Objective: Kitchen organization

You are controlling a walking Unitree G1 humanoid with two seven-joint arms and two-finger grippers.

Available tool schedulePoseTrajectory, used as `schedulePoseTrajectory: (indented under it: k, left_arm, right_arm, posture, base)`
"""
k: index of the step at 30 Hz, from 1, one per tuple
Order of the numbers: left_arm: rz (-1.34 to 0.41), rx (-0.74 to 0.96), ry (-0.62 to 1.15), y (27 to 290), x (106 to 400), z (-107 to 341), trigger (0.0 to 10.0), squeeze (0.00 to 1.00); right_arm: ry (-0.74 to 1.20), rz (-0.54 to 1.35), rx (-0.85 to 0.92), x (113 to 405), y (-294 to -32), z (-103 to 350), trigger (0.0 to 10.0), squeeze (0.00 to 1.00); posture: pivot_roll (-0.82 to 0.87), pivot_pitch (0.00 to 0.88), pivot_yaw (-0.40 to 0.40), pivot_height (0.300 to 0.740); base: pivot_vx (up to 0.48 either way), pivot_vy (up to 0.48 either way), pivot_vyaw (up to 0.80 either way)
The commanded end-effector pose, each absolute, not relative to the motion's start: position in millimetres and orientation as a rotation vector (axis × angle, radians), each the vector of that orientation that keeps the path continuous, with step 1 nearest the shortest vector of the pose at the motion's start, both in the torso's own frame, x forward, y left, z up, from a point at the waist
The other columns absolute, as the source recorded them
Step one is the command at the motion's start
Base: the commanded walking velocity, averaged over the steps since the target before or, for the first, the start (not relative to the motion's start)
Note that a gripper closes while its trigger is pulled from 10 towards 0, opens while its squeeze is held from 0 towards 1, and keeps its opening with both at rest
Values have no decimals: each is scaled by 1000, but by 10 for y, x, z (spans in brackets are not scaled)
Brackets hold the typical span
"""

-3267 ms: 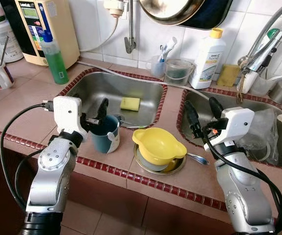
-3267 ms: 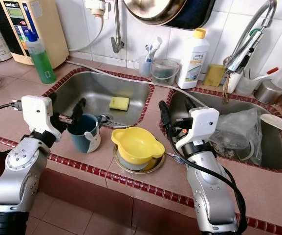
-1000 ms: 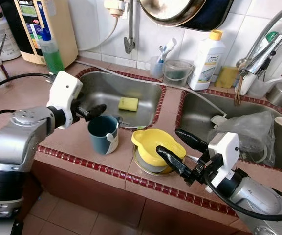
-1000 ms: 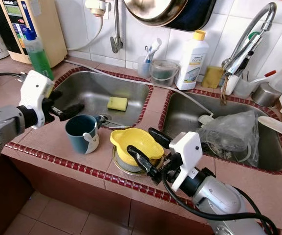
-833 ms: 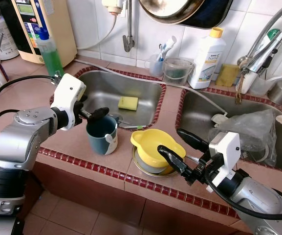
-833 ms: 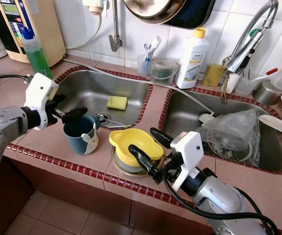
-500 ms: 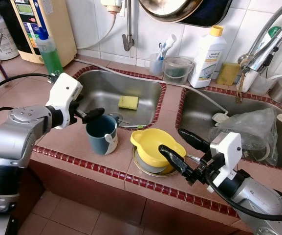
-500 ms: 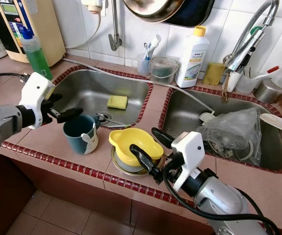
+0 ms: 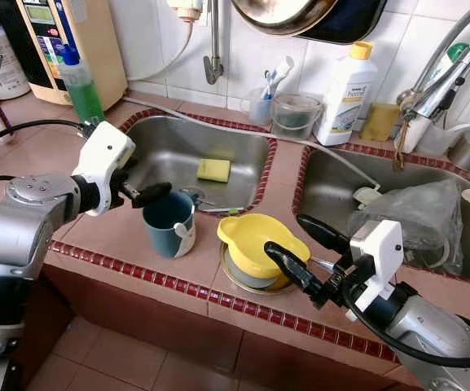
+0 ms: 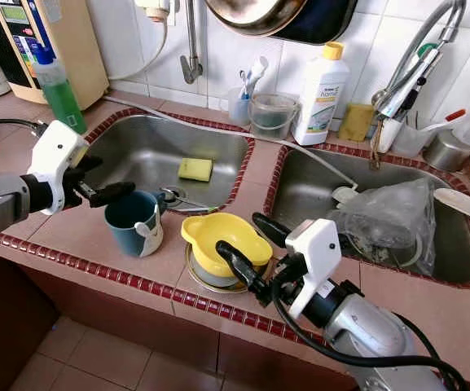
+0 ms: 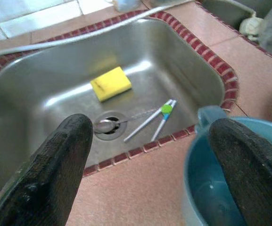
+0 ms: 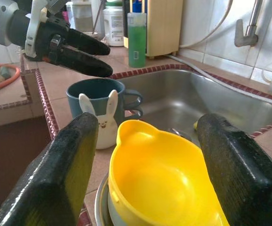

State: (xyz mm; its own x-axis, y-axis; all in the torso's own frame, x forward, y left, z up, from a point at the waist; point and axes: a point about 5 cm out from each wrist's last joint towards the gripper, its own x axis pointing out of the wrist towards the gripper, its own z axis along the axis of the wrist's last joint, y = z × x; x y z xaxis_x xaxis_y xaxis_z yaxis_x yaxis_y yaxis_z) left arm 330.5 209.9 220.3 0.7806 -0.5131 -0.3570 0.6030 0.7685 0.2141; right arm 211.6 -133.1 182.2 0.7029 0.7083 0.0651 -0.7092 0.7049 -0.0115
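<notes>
Left gripper (image 9: pixel 149 194) is at the blue mug's rim, open and empty; right gripper (image 9: pixel 304 252) stays spread, empty, flanking the yellow bowl (image 9: pixel 259 242), grasp likely next.

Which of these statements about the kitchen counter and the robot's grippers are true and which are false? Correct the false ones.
1. The yellow sponge lies in the left sink. True.
2. The right gripper is shut on the yellow bowl. False: its fingers are open, one on each side of the bowl.
3. The blue mug stands in the right sink. False: it stands on the tiled counter, near the left sink.
4. The left gripper is open beside the mug's rim. True.
5. The yellow bowl sits on a metal plate. True.
</notes>
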Motion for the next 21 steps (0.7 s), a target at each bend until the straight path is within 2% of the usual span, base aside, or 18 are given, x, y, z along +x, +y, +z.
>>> schedulePoseTrajectory:
  k: [1,21]
  left_arm:
    - [-630,350,283,2089,3279,2227,10000,0]
    - [-667,393,396,2035,3215,2030,10000,0]
  right_arm:
    - [-81,788,-1,2106,-1353,1877,10000,0]
    - [-79,794,-2,2099,-1338,1874,10000,0]
  posture:
    - [-52,59,-20,740]
    - [-51,59,-16,740]
  base:
    - [0,0,0]
    - [0,0,0]
